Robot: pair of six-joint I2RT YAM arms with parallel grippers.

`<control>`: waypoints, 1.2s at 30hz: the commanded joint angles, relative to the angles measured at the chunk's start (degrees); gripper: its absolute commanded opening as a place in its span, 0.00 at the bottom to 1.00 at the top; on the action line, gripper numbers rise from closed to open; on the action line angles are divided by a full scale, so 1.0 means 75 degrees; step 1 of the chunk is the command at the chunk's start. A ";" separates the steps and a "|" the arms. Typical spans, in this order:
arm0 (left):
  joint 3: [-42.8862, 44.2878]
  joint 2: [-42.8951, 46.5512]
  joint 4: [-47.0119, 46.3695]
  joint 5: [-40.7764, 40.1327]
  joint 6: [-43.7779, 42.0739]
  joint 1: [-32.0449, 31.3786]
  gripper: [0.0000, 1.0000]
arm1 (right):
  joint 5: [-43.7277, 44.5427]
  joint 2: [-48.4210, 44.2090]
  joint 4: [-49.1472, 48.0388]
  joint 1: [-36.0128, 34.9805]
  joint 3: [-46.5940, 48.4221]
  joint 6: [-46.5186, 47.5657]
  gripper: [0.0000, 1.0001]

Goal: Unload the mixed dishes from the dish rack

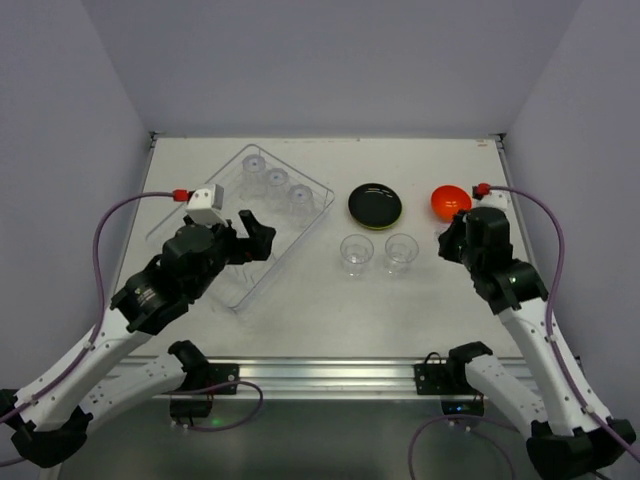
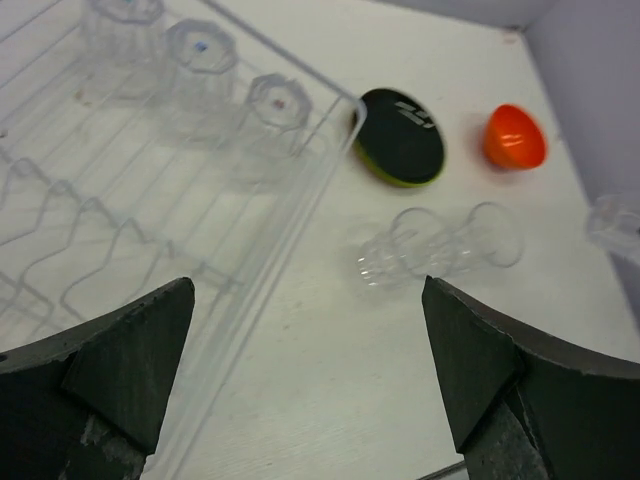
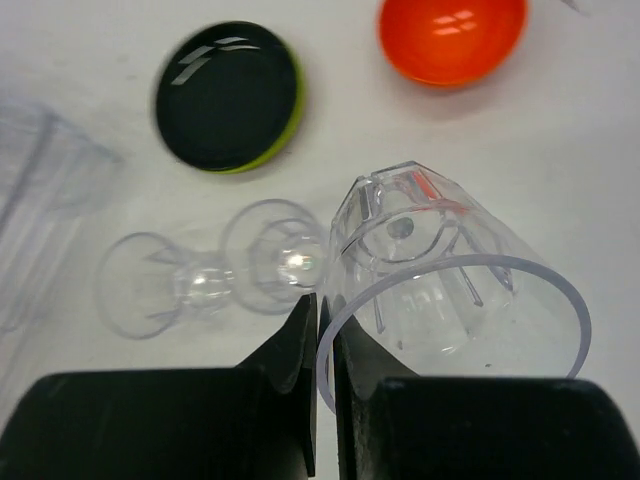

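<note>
The nearest item is one clear cup (image 3: pixel 440 285), tilted and gripped by its rim in the right arm's fingers (image 3: pixel 290 350), which are closed tight on the thin wall. This cup is held above the bench (image 1: pixel 330 300), close to the orange-red bowl (image 1: pixel 450 202).

Count of clear cups: six.
- Three stand in a row along the far side of the dish rack (image 2: pixel 285 225): the first (image 1: pixel 256 165), the second (image 1: pixel 277 180) and the third (image 1: pixel 300 197).
- Two stand on the bench side by side, one (image 1: pixel 357 252) and another (image 1: pixel 401 250), just on the near side of the plates.
- One is in the right arm's grip, as noted.

Count of plates: two, stacked. The black plate (image 1: pixel 375 204) lies on the lime-green plate (image 2: pixel 390 178), which shows only as a rim beneath it. The stack sits on the bench between the rack and the bowl.

Count of bowls: one, on the bench at the far right.

The rack stands at the left of the bench. The left arm's fingers (image 2: pixel 110 350) are spread wide apart, over the rack's near right side.
</note>
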State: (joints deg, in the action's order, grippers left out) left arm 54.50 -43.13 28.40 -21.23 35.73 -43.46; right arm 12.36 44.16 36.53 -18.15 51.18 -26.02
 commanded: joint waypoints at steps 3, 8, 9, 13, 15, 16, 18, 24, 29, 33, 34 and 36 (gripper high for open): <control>-0.0783 -0.0004 0.1405 -0.1388 -0.0896 0.0029 1.00 | 0.0802 0.1935 0.1234 0.1353 0.0723 0.0656 0.00; -0.1032 0.0196 0.0971 -0.1328 -0.1130 0.0029 1.00 | 0.0438 0.3531 0.1339 0.1600 0.1203 0.0786 0.00; -0.1125 0.0243 0.0924 -0.1364 -0.1212 0.0029 1.00 | 0.0461 0.3673 0.1317 0.1612 0.1180 0.0763 0.00; -0.1196 0.0384 0.0959 -0.1329 -0.1212 0.0029 1.00 | -0.0053 0.3966 0.0708 0.1612 0.0946 0.0727 0.00; -0.1220 0.0477 0.0912 -0.1341 -0.1224 0.0018 1.00 | -0.0323 0.4212 0.0625 0.1612 0.1016 0.0739 0.00; -0.1231 0.0489 0.0912 -0.1329 -0.1224 0.0029 1.00 | -0.0359 0.4341 0.0579 0.1612 0.1051 0.0727 0.00; -0.1232 0.0525 0.0924 -0.1329 -0.1224 0.0029 1.00 | -0.0487 0.4658 0.0485 0.1612 0.1110 0.0716 0.00; -0.1255 0.0548 0.0924 -0.1352 -0.1213 0.0018 1.00 | -0.0394 0.5290 0.0285 0.1600 0.1145 0.0715 0.00; -0.1255 0.0443 0.0912 -0.1317 -0.1224 0.0029 1.00 | -0.0570 0.5467 0.0086 0.1588 0.1122 0.0693 0.01; -0.1220 0.0256 0.0924 -0.1317 -0.1259 0.0029 1.00 | -0.0874 0.5479 -0.0020 0.1565 0.1180 0.0751 0.05; -0.1197 0.0232 0.0935 -0.1329 -0.1259 0.0029 1.00 | -0.0875 0.5467 -0.0008 0.1565 0.1192 0.0774 0.07; -0.1185 0.0243 0.0947 -0.1376 -0.1236 0.0029 1.00 | -0.0921 0.5421 0.0004 0.1553 0.1192 0.0786 0.09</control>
State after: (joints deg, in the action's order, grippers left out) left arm 45.25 -41.34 37.04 -29.67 27.40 -43.46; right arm 7.35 85.01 38.48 -6.31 57.87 -20.93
